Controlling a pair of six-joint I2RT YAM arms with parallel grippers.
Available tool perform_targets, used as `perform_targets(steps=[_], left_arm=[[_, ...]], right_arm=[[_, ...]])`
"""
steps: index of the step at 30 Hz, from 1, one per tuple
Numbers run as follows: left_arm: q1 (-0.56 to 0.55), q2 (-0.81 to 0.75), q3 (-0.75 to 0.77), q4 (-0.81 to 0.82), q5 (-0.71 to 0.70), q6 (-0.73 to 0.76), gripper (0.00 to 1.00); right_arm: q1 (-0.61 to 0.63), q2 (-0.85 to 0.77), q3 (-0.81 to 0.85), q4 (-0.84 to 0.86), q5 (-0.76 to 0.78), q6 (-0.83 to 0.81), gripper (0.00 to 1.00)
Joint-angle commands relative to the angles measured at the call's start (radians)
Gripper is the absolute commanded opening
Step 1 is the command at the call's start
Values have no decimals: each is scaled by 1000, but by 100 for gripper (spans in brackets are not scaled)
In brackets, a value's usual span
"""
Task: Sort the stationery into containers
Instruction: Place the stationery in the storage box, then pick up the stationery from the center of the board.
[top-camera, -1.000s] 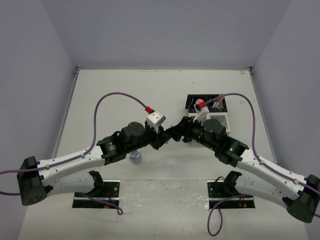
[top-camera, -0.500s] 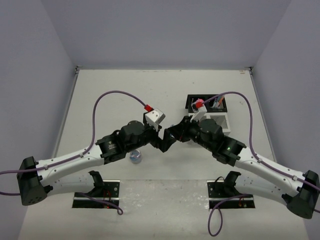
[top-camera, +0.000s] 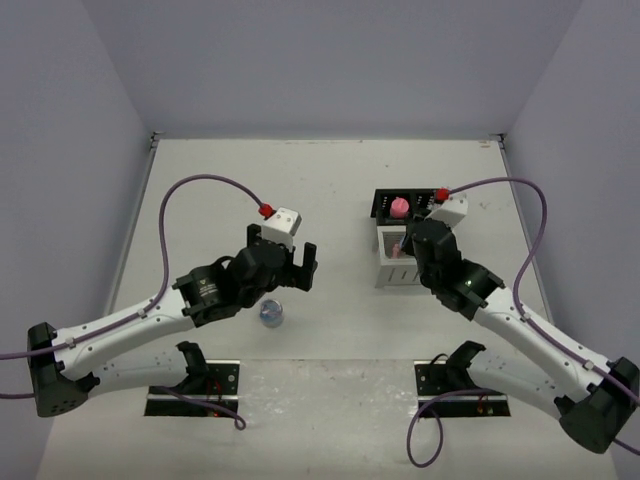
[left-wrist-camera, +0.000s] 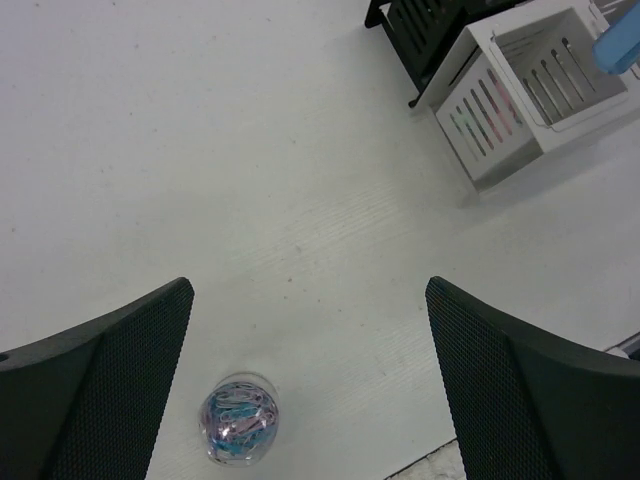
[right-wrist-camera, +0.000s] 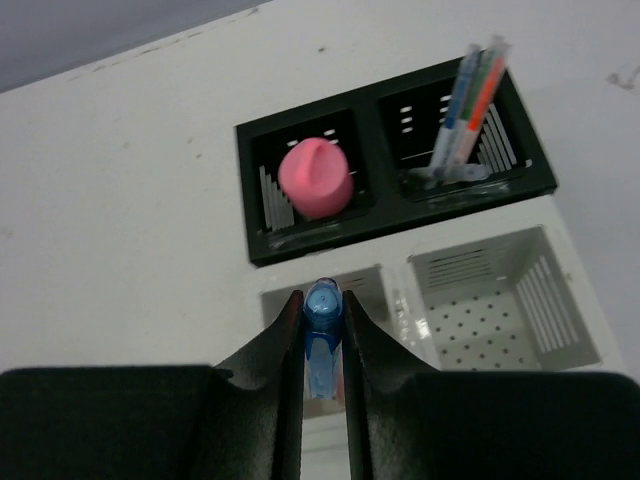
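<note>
A short blue capsule-shaped piece (right-wrist-camera: 322, 335) stands upright in my right gripper (right-wrist-camera: 322, 330), which is shut on it above the left compartment of the white container (right-wrist-camera: 400, 292). Behind it, the black container (right-wrist-camera: 365, 150) holds a pink piece (right-wrist-camera: 315, 178) on the left and several thin pens (right-wrist-camera: 470, 100) on the right. Pink items show through the white container's (left-wrist-camera: 530, 90) slotted front. My left gripper (left-wrist-camera: 315, 380) hangs open over the table with nothing in it. A round roll of coloured clips (left-wrist-camera: 238, 432) lies just inside its left finger. From above, the roll (top-camera: 271, 313) sits below the left gripper (top-camera: 285, 268).
Both containers stand together at the right middle, the black container (top-camera: 380, 205) behind the white container (top-camera: 395, 277). Grey walls close in the table on three sides. The white container's right compartment (right-wrist-camera: 500, 310) shows only its dotted floor.
The grippers met at the table's middle. The left one opened and pulled back to the left. The right one closed on the blue piece and carried it right, over the white container.
</note>
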Motion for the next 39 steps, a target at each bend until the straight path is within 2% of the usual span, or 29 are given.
perform_targets(steps=[1,5,7,8,10,12,14,16,22,28,32,39], left_arm=[[3,-39,-11,-32,-54,-48,100],[9,-29,-28,-59,-58,-66,100],[9,-34,-33,-77,-58,-87,100],[9,-40,-39,-82,-60,-97,100],[9,-52,-52,-103,-73,-122,100],[10,-59,-54,-129,-93,-157,100],[10,-51,-48,-193,-120,-203,100],[10,-26,-34,-240,-134,-257,100],[10,46,-54,-375,-107,-503,100],[9,114,-115,-365,-5,-604,100],[10,132,-150,-367,-10,-637,100],[10,165,-191,-308,-13,-626,90]], right_arm=[[-72,55,25,78,68,-55,0],[-75,121,40,107,34,-83,0],[-76,135,43,102,12,-85,5],[-75,138,41,98,-2,-81,12],[-75,128,28,95,-16,-63,34],[-76,103,10,95,-29,-56,46],[-74,75,-3,90,-45,-51,64],[-73,54,-3,72,-57,-49,69],[-72,-69,-4,30,-96,-63,73],[-72,-164,4,-8,-145,-65,78],[-72,-186,5,-22,-171,-68,79],[-72,-209,13,-29,-221,-73,79]])
